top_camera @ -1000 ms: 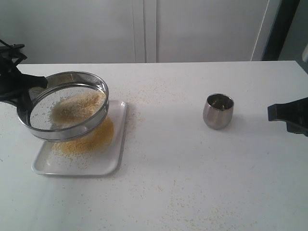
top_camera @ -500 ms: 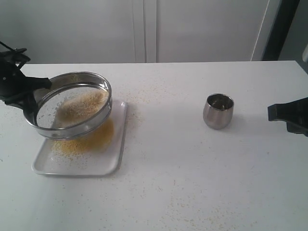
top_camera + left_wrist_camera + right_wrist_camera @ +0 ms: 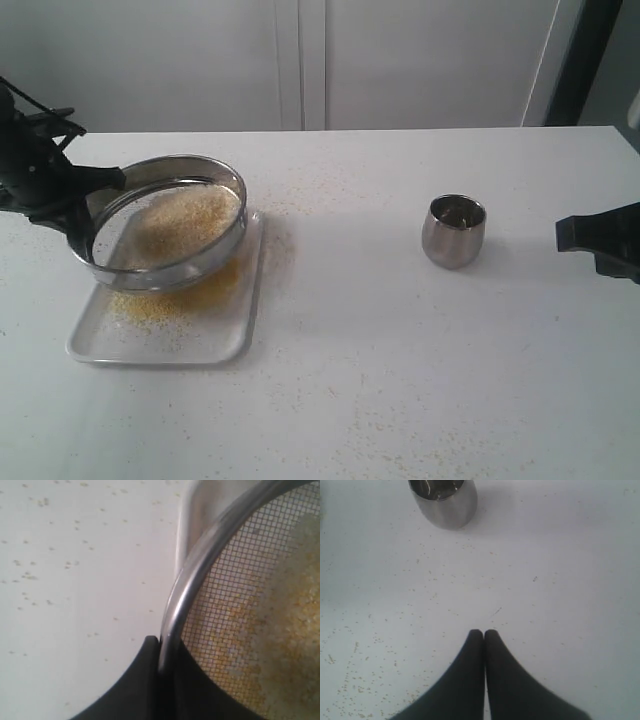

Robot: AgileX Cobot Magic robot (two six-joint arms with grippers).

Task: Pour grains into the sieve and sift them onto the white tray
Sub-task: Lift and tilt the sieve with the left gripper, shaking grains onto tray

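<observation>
left gripper (image 3: 80, 205): clamped on the sieve's rim. My wrist view shows one finger on each side of the hoop.
sieve (image 3: 195, 272): held off the table (image 3: 400, 360) and slightly tilted, extending right from my grip.
grains (image 3: 190, 215): a pale golden layer on the mesh, thicker toward the side away from my fingers. A yellow patch of sifted grains lies on the tray below, and there are stray specks all over the table.
white tray (image 3: 165, 348): flat on the table, long axis running near-to-far in the exterior view. The near half is mostly bare.
key relation: the sieve hangs over the tray's far half and reaches about as wide as the tray. I judge the next shake needs the hoop centred a bit toward the near end so nothing falls past the rim.
arm: the left arm does the job, since it holds the sieve directly above the tray.
steel cup (image 3: 453, 232): upright, well to the right of the tray. It looks emptied, so I take the pour as done and the sifting as under way.
right gripper (image 3: 483, 634): fingers pressed together on nothing, parked beyond the cup and well apart from it.
</observation>
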